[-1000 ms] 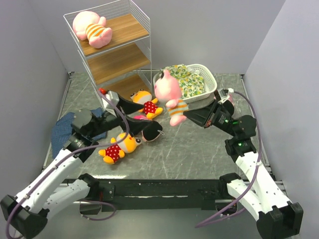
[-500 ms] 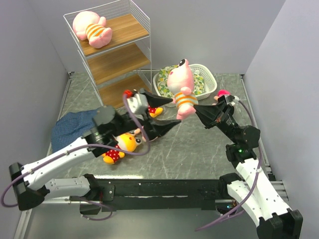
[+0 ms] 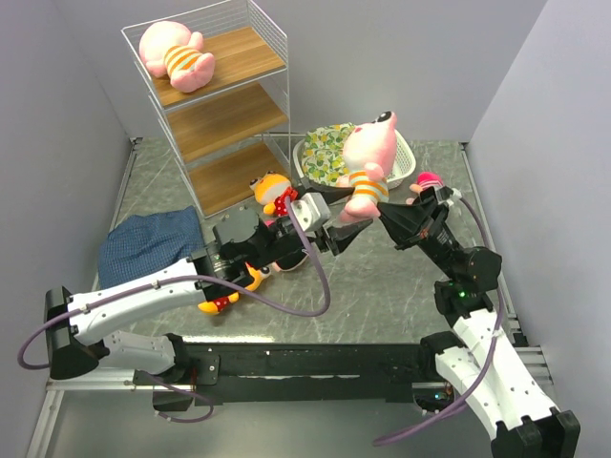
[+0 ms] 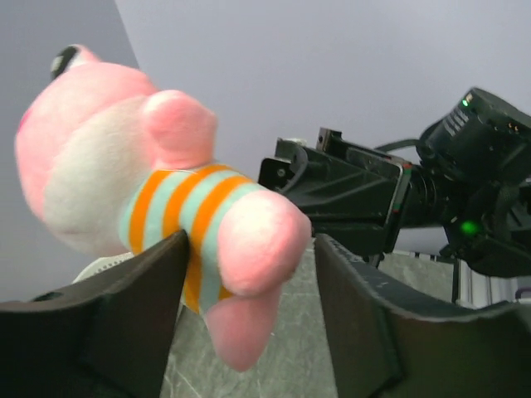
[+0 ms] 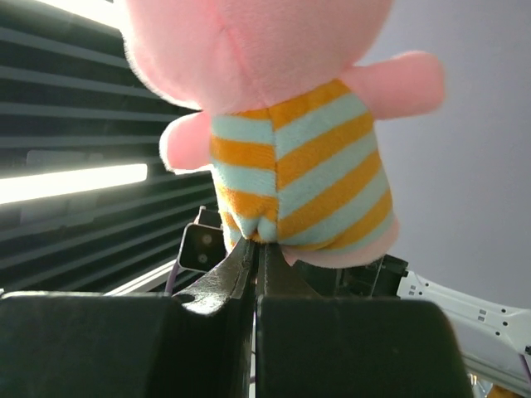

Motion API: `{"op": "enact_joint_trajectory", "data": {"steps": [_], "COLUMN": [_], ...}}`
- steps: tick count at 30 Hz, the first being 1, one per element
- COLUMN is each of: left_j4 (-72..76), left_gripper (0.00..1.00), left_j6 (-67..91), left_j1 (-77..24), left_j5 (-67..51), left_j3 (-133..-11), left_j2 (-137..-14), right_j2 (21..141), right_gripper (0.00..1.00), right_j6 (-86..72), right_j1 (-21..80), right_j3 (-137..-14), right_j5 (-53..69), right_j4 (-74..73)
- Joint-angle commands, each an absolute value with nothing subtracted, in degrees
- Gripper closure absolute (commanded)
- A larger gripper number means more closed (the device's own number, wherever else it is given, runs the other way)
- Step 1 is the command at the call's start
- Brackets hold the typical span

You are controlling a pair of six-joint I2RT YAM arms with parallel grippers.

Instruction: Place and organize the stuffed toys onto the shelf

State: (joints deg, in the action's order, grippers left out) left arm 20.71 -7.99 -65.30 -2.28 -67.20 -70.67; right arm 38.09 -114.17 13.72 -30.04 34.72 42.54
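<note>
Top view: striped pig [image 3: 368, 162] is held aloft over the surface [image 3: 382, 286], mid-scene; 2nd pig [image 3: 177, 54] is lying on the shelf's [image 3: 234, 114] top board.
L wrist view: left hand [image 4: 249, 249] is seen spread open, fingers either side of pig's leg.
R wrist view: right hand [image 5: 253, 247] is pinched tight on shirt hem.
</note>
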Motion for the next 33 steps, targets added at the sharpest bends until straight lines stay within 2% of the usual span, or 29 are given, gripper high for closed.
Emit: {"op": "enact_joint_trajectory", "data": {"steps": [1, 2, 3, 6, 7, 10, 11, 13, 14, 19, 23, 33], "left_j4": [25.48, 25.75, 26.10, 24.36, 23.74, 21.81, 21.01, 16.99, 15.22, 7.83, 1.77, -5.19], "left_gripper": [0.44, 0.51, 0.67, 0.85, 0.99, 0.99, 0.99, 0.99, 0.99, 0.99, 0.99, 0.99], "left_j6": [-9.41, -9.14, -8.88, -8.53, -8.44, -8.96, -9.31, -11.33, -12.29, -20.38, -27.14, -50.25], "left_j1": [-66.80, -66.80, -66.88, -66.88, -66.88, -66.97, -66.97, -66.97, -66.97, -66.97, -66.97, -64.44], "left_j5": [-0.18, -0.18, -0.44, -0.53, -0.27, -0.18, -0.18, 2.89, 5.16, 11.15, 17.21, 34.18], "left_j3": [-68.91, -68.73, -68.56, -69.52, -69.78, -70.75, -71.71, -73.12, -74.78, -78.83, -85.75, -99.66], "left_j2": [-70.58, -70.32, -69.96, -70.05, -70.14, -70.49, -70.58, -70.40, -70.31, -68.56, -68.12, -75.92], "right_j2": [36.13, 36.04, 35.69, 35.68, 35.77, 36.03, 36.30, 36.39, 36.47, 34.98, 33.58, 30.06], "right_gripper": [1.00, 1.00, 1.00, 1.00, 0.98, 0.81, 0.70, 0.57, 0.45, 0.12, 0.00, 0.00], "right_j6": [-116.98, -116.90, -116.81, -116.46, -116.28, -115.23, -114.70, -111.20, -109.79, -99.60, -92.38, -79.81], "right_j1": [13.89, 13.89, 13.97, 13.89, 13.80, 13.62, 13.45, 12.40, 12.04, 11.51, 11.25, 11.25], "right_j3": [-28.22, -27.86, -27.17, -26.63, -26.72, -27.33, -27.68, -29.79, -30.58, -35.24, -37.88, -41.39], "right_j5": [35.68, 35.77, 35.95, 36.82, 37.09, 38.32, 39.63, 41.91, 43.84, 47.72, 50.36, 51.06], "right_j4": [44.30, 44.21, 44.21, 44.82, 45.00, 45.44, 45.53, 44.31, 41.43, 32.45, 22.18, 7.74]}}
